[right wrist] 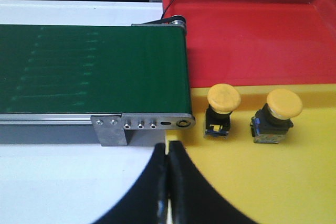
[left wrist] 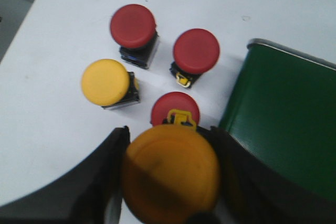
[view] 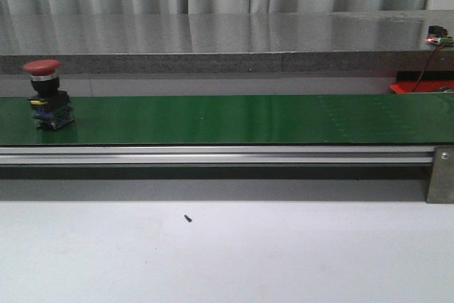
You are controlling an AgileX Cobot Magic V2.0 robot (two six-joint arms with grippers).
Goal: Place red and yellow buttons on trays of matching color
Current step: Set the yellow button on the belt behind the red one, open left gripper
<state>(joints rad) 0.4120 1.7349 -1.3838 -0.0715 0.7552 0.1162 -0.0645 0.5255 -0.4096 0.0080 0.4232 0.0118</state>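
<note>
**Yellow button in left grasp, belt next**

Left fingers (left wrist: 170, 182) clamped around a yellow button (left wrist: 170, 174), held above the tabletop (left wrist: 47, 114) beside the green conveyor belt (left wrist: 283, 119). Set it upright on the belt, clear of the edge. Right fingers (right wrist: 168, 182) pressed together, empty, over the yellow tray (right wrist: 273, 182) holding two yellow buttons (right wrist: 223, 98). A red button (view: 48, 97) rides the belt. The held button's base is hidden; the red tray (right wrist: 252, 30) is cut off.

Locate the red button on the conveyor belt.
In the front view, the red button stands upright at the far left of the green conveyor belt, alone there.
</note>
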